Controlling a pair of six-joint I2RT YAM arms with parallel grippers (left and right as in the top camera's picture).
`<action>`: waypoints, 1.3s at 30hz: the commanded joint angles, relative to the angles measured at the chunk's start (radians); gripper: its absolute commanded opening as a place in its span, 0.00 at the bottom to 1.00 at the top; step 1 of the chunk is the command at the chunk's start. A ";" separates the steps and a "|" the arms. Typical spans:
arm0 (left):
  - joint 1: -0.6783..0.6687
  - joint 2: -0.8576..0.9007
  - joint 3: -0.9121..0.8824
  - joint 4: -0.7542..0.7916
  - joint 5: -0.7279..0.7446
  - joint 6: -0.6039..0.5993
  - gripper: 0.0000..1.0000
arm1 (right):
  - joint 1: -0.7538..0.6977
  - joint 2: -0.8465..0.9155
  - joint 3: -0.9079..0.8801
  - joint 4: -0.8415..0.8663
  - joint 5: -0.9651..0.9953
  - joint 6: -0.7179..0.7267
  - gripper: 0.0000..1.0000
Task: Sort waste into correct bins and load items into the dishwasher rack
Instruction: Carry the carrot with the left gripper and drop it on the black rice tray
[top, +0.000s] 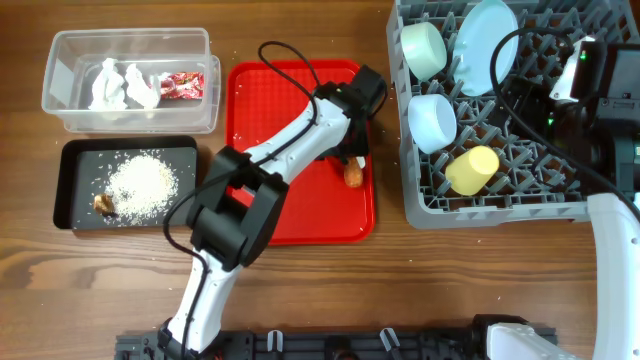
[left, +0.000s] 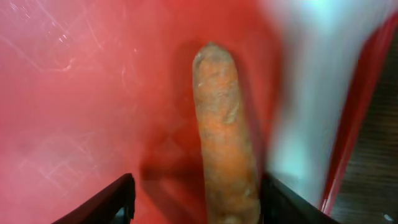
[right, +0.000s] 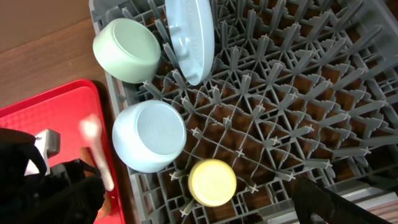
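Now the left gripper (left: 198, 183) straddles the orange carrot (left: 221, 130), its jaws half-wide and not yet pinching. The carrot lies by the right edge of the red tray (top: 300, 215). Best to centre first, since the carrot sits nearer one finger, and to keep clear of the white plastic spoon (right: 94, 146) beside it, then squeeze gently and lift straight. The right gripper (top: 540, 100) hangs wide and empty over the dishwasher rack (top: 415, 215). No writing is legible anywhere.

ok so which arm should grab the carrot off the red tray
Left. The left tool sits over the red tray with the carrot between its fingers. The right tool hangs open above the dishwasher rack, off to the side of the carrot.
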 joint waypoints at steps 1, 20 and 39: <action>0.002 0.032 -0.006 -0.001 -0.006 -0.003 0.52 | -0.003 0.013 0.003 -0.002 0.024 -0.003 1.00; 0.142 -0.020 0.016 -0.259 -0.014 0.003 0.04 | -0.003 0.013 0.003 0.000 0.024 -0.026 1.00; 0.631 -0.385 0.072 -0.444 -0.081 0.076 0.04 | -0.003 0.013 0.003 0.025 0.023 -0.026 1.00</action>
